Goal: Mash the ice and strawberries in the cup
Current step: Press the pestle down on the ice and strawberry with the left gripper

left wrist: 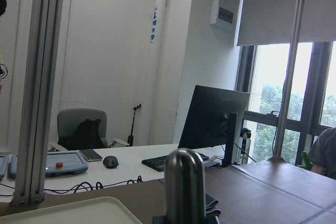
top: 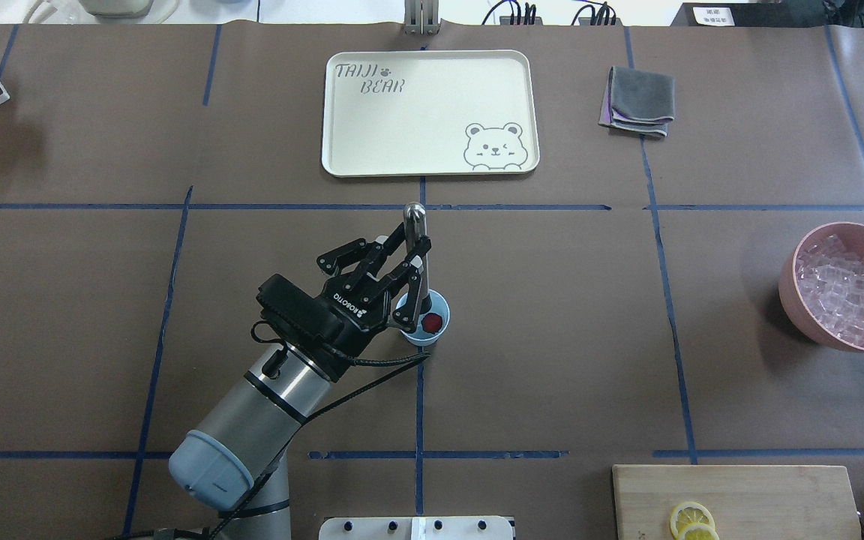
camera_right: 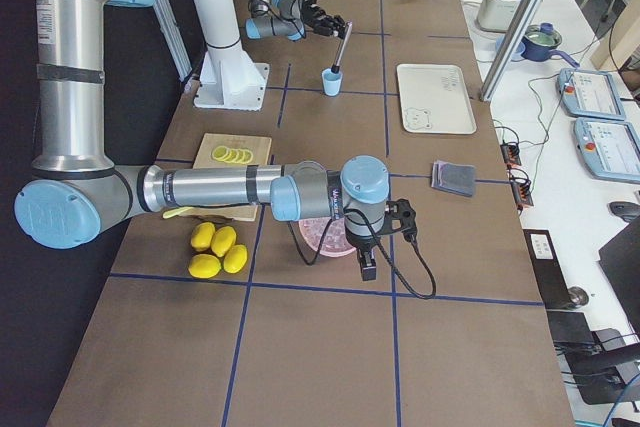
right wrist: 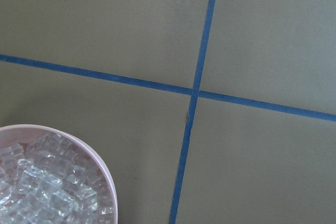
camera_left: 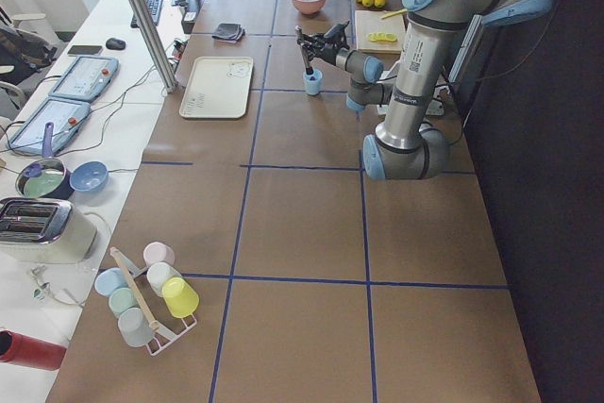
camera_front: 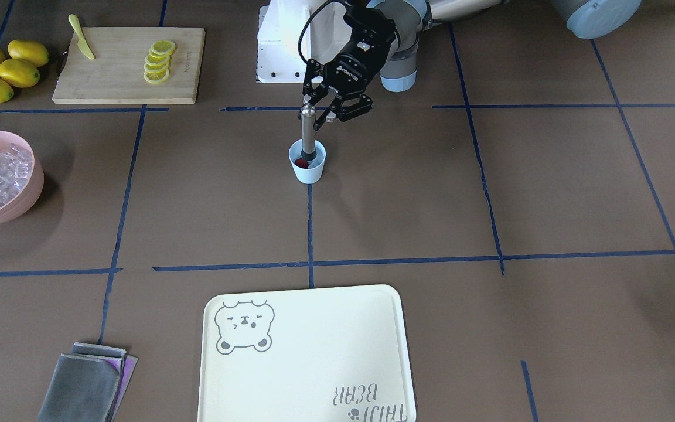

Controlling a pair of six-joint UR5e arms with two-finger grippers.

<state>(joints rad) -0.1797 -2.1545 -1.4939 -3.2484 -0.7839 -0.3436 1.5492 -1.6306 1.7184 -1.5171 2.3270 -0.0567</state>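
Left gripper is clamping the upper shaft of a steel muddler, its fingers pressed onto it from both sides. The muddler is standing nearly upright, its foot resting inside the pale-blue cup near table centre. One dark-red strawberry is lying in the cup, at 5 o'clock of the muddler foot in the overhead view. The ice is sitting piled in the pink bowl, well apart from the cup at its 3 o'clock. Right gripper is hanging near the bowl's rim. Its claw is wide apart.
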